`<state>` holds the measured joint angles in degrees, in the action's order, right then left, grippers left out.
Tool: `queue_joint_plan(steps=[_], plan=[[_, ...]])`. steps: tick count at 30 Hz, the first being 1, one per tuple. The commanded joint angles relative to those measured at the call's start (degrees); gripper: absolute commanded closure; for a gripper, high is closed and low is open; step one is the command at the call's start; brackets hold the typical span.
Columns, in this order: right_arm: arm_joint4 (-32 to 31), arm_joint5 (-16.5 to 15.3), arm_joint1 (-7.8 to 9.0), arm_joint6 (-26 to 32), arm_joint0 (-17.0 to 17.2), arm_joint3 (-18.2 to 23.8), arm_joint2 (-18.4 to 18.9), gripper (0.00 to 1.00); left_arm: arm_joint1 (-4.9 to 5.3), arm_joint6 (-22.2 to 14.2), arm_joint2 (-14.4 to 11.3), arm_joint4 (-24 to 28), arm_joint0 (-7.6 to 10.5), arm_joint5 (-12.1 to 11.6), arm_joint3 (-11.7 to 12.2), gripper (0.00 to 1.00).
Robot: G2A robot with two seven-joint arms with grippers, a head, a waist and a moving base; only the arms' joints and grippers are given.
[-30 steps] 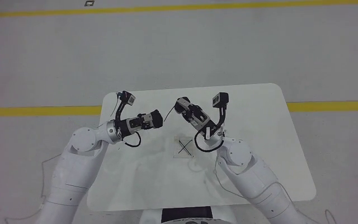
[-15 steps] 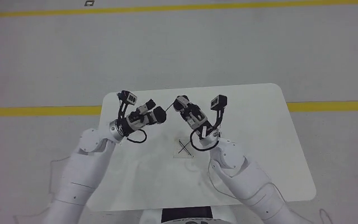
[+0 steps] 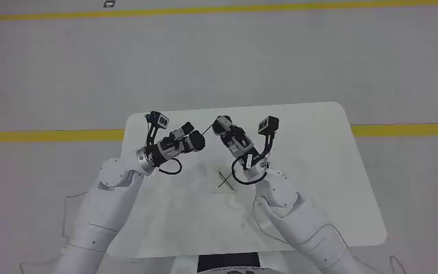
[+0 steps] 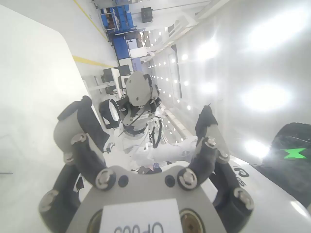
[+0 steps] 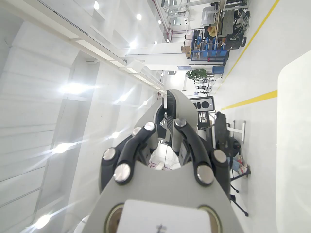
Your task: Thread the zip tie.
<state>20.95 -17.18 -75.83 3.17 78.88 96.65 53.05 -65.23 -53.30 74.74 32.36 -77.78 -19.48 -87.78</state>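
Right gripper (image 3: 219,125): we found it raised over the far half of the table (image 3: 321,171), a little left of centre. Its fingers were pressed together on one end of the zip tie (image 3: 208,129).
Left gripper (image 3: 197,140): it hung just to the left of the right gripper and faced it. Its fingers (image 4: 81,112) were spread well apart and held nothing.
Zip tie: it was a thin dark strip held in the air and clear of the table. It stuck out from the right gripper towards the left one, and its free end lay close to the open fingers. We could not tell whether it touched them.
Done so far: in our judgement the tie had been picked up, lifted and presented to the other arm, and both grippers were lined up across a small gap.
Left to do: we saw no closed loop anywhere, so we judged the threading itself not yet done. The left gripper had yet to take the free end. We could not make out the tie's head, or which end the right gripper held.
Table: a cross mark (image 3: 226,180) lay on it, nearer to us than the grippers, with nothing resting on it.
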Motion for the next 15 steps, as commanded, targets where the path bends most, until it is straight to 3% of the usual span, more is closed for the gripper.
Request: queue_joint_plan(steps=[1, 15], plan=[[-0.1, 0.0, -0.25, -1.0, 0.0, 0.1, -0.3, 1.0, -0.07, 0.2, -0.5, -0.2, -0.01, 0.0, -0.1, 0.0], [1.6, 0.3, -2.34, -3.5, -1.2, -1.7, -2.9, 1.0, -0.74, -0.2, -1.8, 1.7, 0.86, 0.0, 0.8, 0.0]])
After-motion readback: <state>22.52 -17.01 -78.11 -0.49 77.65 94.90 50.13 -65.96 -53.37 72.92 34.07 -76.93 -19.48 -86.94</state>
